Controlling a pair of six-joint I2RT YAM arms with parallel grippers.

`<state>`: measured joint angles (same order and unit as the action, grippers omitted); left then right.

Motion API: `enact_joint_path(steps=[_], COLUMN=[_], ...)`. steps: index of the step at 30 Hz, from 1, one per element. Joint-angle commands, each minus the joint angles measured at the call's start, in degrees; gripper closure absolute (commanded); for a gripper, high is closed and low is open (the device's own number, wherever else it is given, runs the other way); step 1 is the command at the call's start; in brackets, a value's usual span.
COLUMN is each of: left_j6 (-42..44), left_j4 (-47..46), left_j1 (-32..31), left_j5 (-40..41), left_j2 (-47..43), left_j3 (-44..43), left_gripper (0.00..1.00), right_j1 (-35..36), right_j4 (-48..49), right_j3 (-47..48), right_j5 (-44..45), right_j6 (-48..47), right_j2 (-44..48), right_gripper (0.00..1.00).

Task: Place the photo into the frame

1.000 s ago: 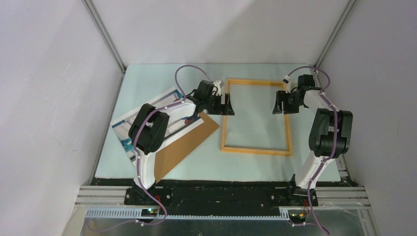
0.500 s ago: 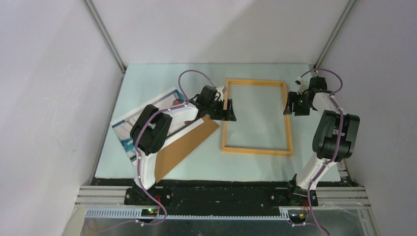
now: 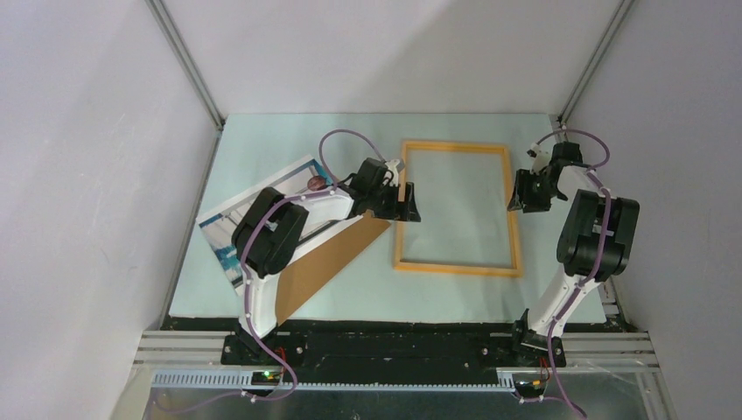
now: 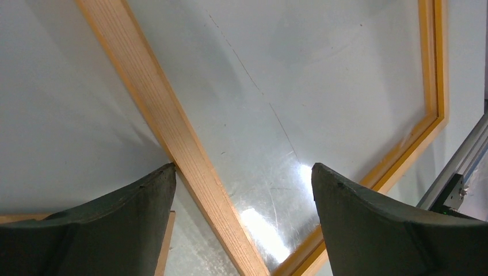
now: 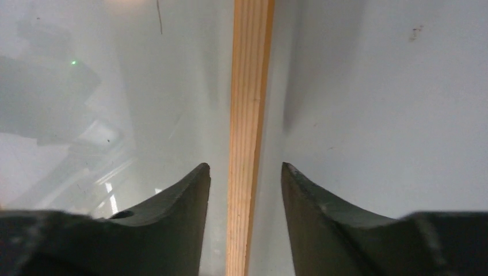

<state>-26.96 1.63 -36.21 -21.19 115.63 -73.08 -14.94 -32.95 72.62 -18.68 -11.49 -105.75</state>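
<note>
The frame [image 3: 455, 268] lies flat on the pale table, an orange-yellow wooden rectangle. My left gripper [image 3: 405, 203] stands open over its left rail, and in the left wrist view the rail [image 4: 167, 132] runs slantwise between the wide-apart fingers of that gripper [image 4: 243, 168]. My right gripper [image 3: 518, 194] straddles the right rail. In the right wrist view the rail [image 5: 248, 115] passes between the fingers of that gripper [image 5: 246, 166] with a gap on each side. The photo [image 3: 284, 179] lies face up at the left, partly hidden under the left arm.
A plain brown backing board [image 3: 324, 258] lies partly under the photo, its tip close to the frame's left rail. Grey walls and metal posts close in the table on three sides. A black rail [image 3: 394, 341] carries both arm bases at the near edge.
My right gripper has moved slightly outward at the frame's right rail, and its jaws have narrowed. My left gripper has shifted slightly nearer along the left rail.
</note>
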Motion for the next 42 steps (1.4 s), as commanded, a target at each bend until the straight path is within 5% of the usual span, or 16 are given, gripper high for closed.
enact_joint_path(steps=[1, 14, 23, 27, 34, 42], left_j6=[1.52, 3.16, 3.34, 4.48, 7.77, 16.69], left_j4=[-1.30, -3.49, -4.71, -4.64, -3.28, 1.90], left_j1=[-2.09, -4.07, -4.85, -4.85, -4.24, -1.56], left_j5=[-0.93, -1.68, -0.02, 2.71, 8.89, 14.94], left_j2=[-3.24, -5.33, -8.32, -10.34, -15.43, -23.71], left_j3=[0.72, 3.31, 5.62, 5.89, 4.36, 3.24], left_gripper=[0.09, 0.09, 0.09, 0.07, 0.03, 0.00], right_j1=[-0.83, -3.01, -3.59, -3.69, -2.43, 10.13], right_j4=[-1.55, -3.18, -3.67, -3.60, -1.40, 3.49], right_j3=[0.03, -1.74, -3.54, -3.96, -5.27, -5.30], right_j5=[-3.18, -5.48, -5.90, -5.15, -3.50, 4.11], right_j6=[0.09, -0.54, -0.68, -0.29, 0.71, 0.07], right_j2=[-1.73, -2.31, -0.16, 1.41, 9.78, 20.19], right_gripper=[0.51, 0.77, 0.78, 0.68, 0.30, 0.18])
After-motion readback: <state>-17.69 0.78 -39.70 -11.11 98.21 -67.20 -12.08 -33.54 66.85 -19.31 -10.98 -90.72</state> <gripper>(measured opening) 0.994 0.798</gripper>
